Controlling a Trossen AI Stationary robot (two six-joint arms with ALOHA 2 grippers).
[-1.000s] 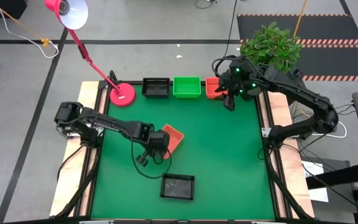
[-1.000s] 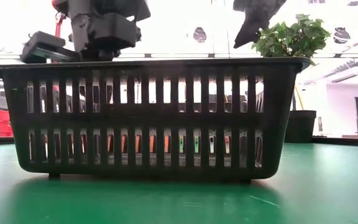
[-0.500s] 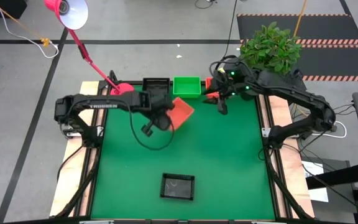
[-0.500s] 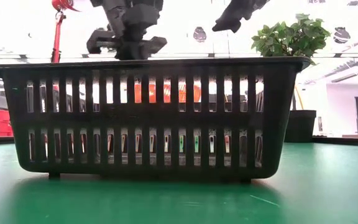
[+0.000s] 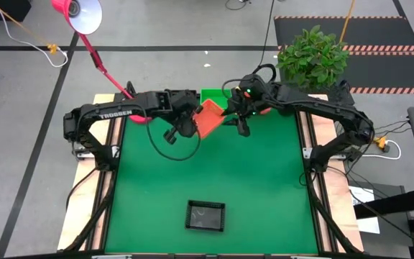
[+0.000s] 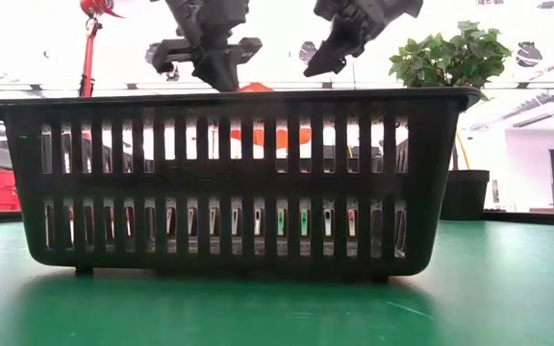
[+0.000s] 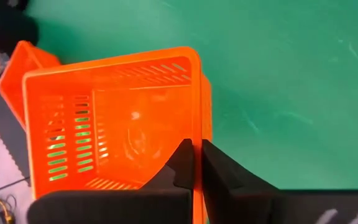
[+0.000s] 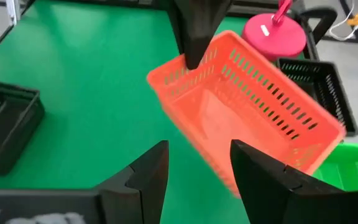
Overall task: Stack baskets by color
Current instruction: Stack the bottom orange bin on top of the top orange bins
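The left gripper (image 5: 190, 124) is clamped on the rim of an orange basket (image 5: 208, 119), its fingers (image 7: 188, 163) pinched together on one wall, and holds it tilted in the air over the far part of the green table (image 5: 264, 187). Facing it, the right gripper (image 5: 234, 119) hangs just beside the basket with fingers (image 8: 148, 174) apart, holding nothing. Along the far edge sit a black basket (image 8: 319, 78), a green basket (image 5: 214, 95) and a second orange one (image 7: 18, 68). Another black basket (image 5: 205, 215) lies alone near the front edge
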